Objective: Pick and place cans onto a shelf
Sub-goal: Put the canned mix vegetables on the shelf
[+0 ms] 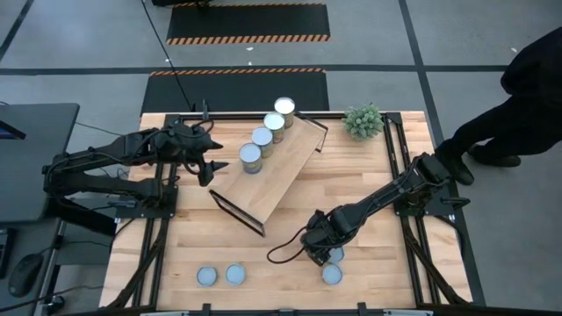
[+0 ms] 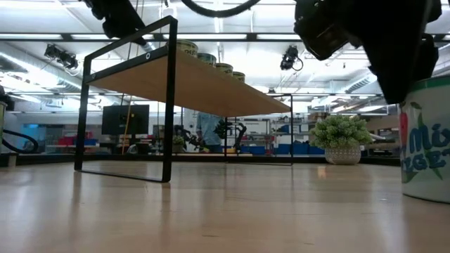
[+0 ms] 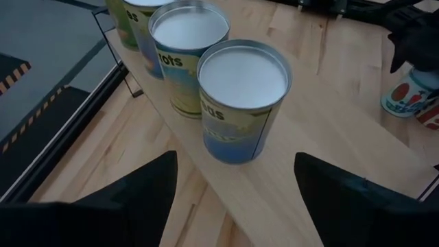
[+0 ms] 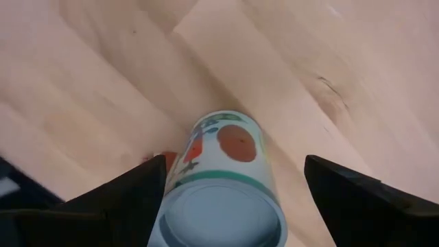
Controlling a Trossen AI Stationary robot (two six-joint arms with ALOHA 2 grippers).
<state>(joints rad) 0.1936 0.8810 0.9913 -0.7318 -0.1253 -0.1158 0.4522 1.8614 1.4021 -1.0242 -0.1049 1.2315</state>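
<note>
Standing in a row along the shelf point(image 1: 279, 167), four cans point(image 1: 262, 136) are upright, lids sealed. Right gripper point(image 4: 226, 199), fingers spread, straddles an upright can point(image 4: 221, 184) on the table point(image 1: 369, 175) without clamping. Left gripper point(image 3: 236, 182) gapes empty beside the shelf.
</note>
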